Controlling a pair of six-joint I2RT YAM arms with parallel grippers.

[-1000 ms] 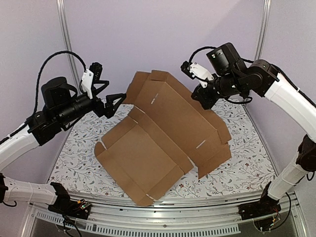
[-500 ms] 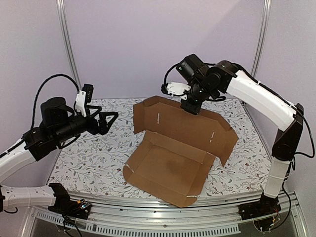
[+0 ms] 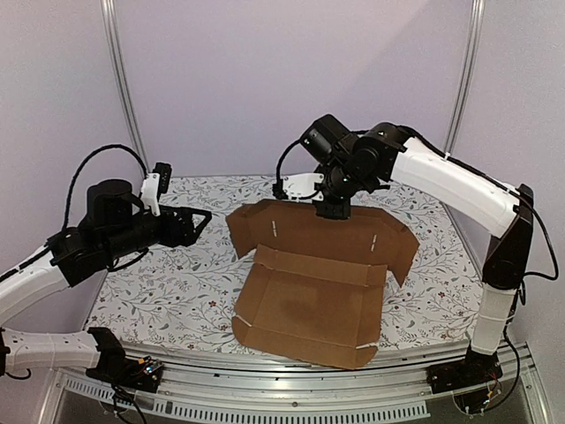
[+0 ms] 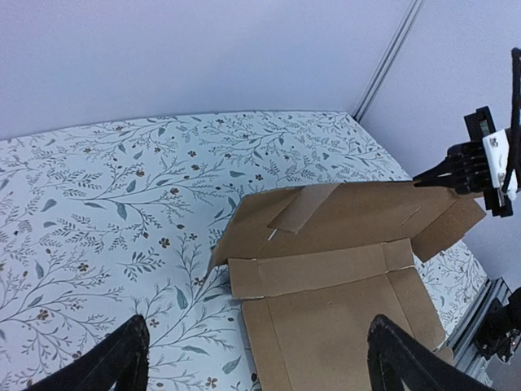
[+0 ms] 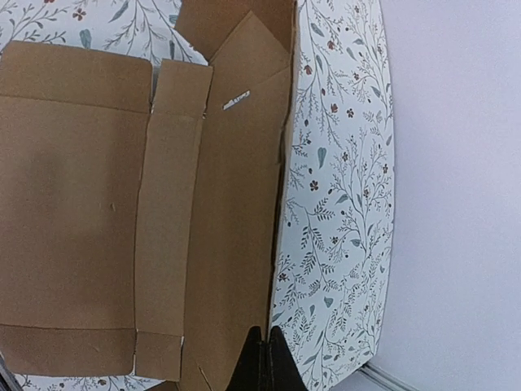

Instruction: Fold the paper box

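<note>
Top external view: the paper box [image 3: 309, 305] is seen on the floral bench [image 3: 159, 291], its base panel laid flat and its rear panel stood upright. The rear panel's top edge is pinched by the right hand [image 3: 334, 210], fingers together. The left hand [image 3: 198, 224] is held spread wide, left of the box and apart from it.
</note>
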